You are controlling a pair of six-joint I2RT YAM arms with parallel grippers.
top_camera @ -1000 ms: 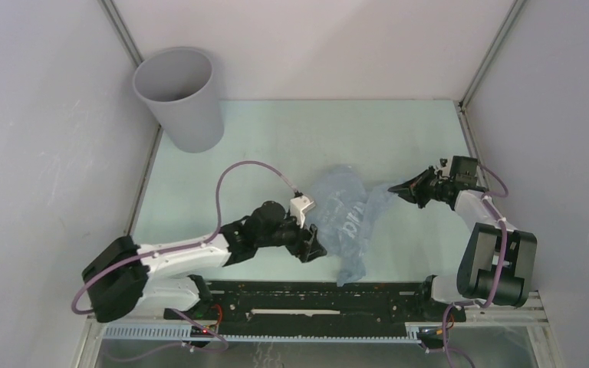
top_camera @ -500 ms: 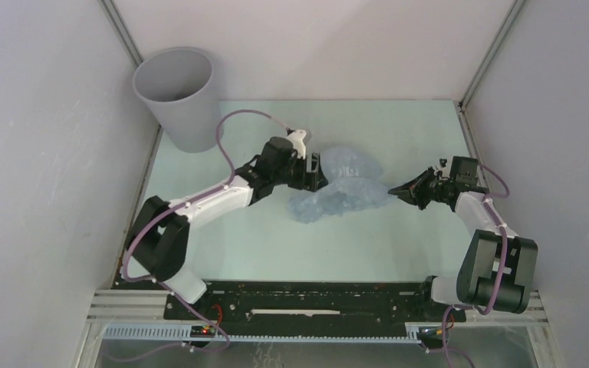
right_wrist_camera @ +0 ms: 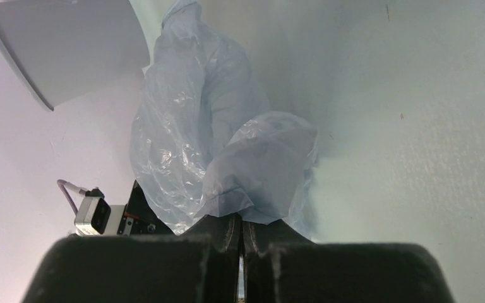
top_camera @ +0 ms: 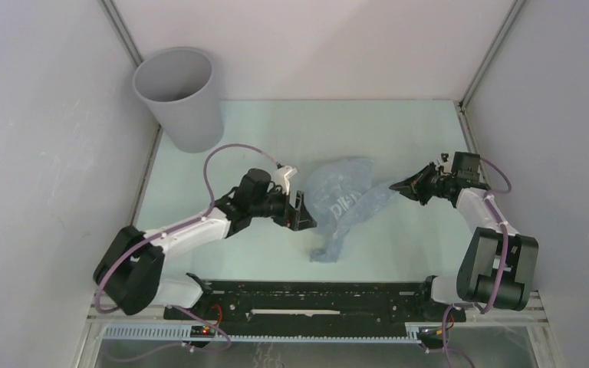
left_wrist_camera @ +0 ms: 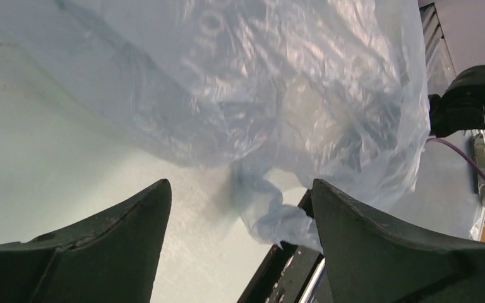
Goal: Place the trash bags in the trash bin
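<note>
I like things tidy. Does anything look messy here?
Yes: the pale blue trash bag lies crumpled on the table, not in the grey trash bin, which stands upright in the far left corner. Nothing looks spilled or broken.

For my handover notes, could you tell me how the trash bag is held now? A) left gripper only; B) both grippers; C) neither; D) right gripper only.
D: the right gripper is shut on an edge of the trash bag; the left gripper stands open.
</note>
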